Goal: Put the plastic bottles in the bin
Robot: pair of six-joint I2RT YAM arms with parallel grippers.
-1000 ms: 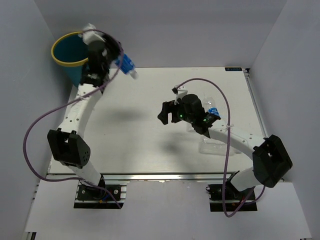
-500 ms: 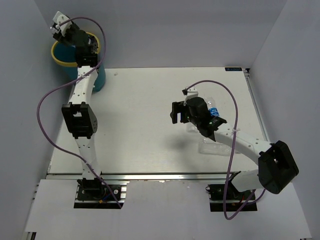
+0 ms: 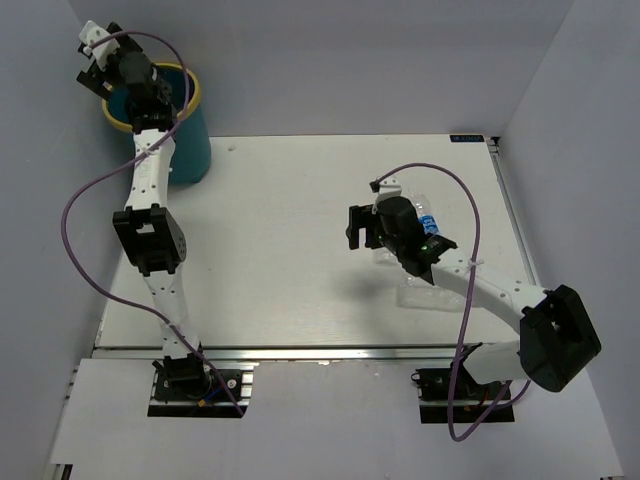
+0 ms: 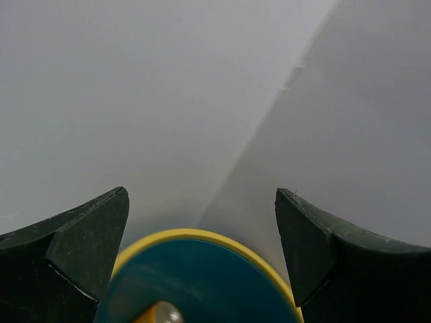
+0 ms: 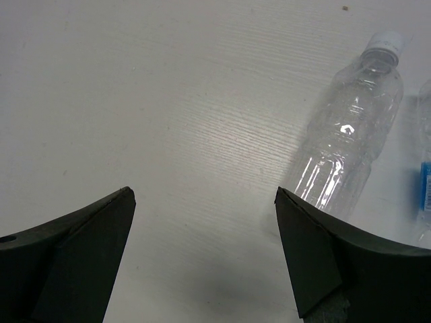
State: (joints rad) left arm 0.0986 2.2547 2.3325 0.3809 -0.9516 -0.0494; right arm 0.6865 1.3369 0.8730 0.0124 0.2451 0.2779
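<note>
Right wrist: right gripper [image 5: 202,195] jaws spread, empty, clear bottle [image 5: 347,141] off-centre, so descending here could (height unclear) clip and roll it; left gripper [image 4: 202,195] gapes empty above bin [image 4: 195,233].

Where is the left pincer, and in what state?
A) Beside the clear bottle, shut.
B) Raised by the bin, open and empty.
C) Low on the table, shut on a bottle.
B: the left pincer stands open and holds nothing, just above the yellow rim of the bin.
</note>
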